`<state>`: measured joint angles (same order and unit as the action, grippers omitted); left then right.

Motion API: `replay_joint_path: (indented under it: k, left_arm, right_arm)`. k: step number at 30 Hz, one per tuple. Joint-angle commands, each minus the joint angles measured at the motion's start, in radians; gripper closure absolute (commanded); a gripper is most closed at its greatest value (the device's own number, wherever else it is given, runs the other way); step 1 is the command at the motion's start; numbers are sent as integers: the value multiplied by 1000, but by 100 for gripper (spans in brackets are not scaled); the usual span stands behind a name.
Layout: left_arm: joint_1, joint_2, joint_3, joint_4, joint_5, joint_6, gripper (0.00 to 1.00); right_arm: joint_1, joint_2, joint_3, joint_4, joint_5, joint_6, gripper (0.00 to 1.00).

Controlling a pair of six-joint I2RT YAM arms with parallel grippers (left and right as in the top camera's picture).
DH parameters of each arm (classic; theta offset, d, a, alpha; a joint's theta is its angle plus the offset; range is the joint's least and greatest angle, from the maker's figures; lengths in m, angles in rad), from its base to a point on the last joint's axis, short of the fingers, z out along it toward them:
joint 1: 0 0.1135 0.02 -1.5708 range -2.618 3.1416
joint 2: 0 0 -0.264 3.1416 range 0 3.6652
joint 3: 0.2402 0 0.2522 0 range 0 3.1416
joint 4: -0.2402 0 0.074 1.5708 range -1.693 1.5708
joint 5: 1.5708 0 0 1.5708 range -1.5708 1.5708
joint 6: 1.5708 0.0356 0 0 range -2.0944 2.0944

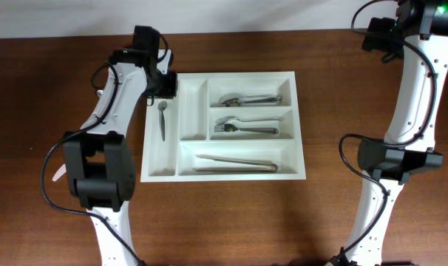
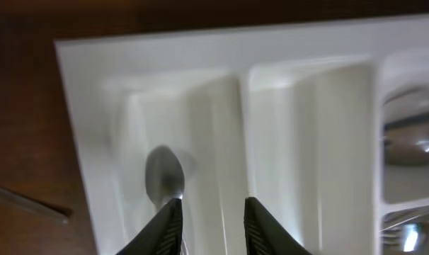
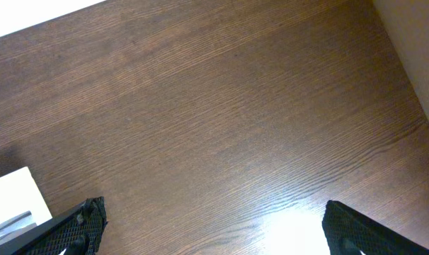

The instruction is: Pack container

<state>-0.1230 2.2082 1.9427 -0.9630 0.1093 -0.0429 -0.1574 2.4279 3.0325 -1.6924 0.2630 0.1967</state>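
Note:
The white container [image 1: 301, 125] lies mid-table, its compartments facing up. A metal spoon [image 1: 163, 120] rests in its leftmost narrow compartment, bowl toward the far end. My left gripper [image 1: 163, 89] hovers over that far end. In the left wrist view the spoon [image 2: 163, 173] lies flat just beyond the left fingertip [image 2: 170, 221]. The left gripper [image 2: 211, 212] is open, with only the container's floor [image 2: 214, 127] showing between its fingers. My right gripper [image 3: 214, 227] is wide open over bare wood, empty, well to the right of the container's corner [image 3: 9, 191].
Spoons [image 1: 250, 99], forks [image 1: 246, 128] and long utensils [image 1: 235, 162] fill the three wide compartments; the second narrow one [image 1: 192, 107] holds nothing. A pale object [image 1: 58, 174] peeks out by the left arm's base. A thin grey strip [image 2: 27, 200] lies on the wood left of the container.

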Motion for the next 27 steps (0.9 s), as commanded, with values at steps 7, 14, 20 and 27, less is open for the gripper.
replay_joint_path:
  k: [7, 14, 20, 27]
  left_arm:
    - [88, 0, 175, -19, -55, -171, 65]
    - [195, 2, 183, -18, -167, -339, 59]
    - [246, 10, 183, -12, -262, -339, 53]
    - [285, 116, 183, -4, -225, -338, 53]
  right_arm:
    - [-1, -41, 14, -3, -2, -6, 1]
    - [-1, -41, 14, -3, -2, -6, 1]
    - [-1, -41, 14, -3, -2, -6, 1]
    - [-1, -41, 14, -3, -2, -6, 1]
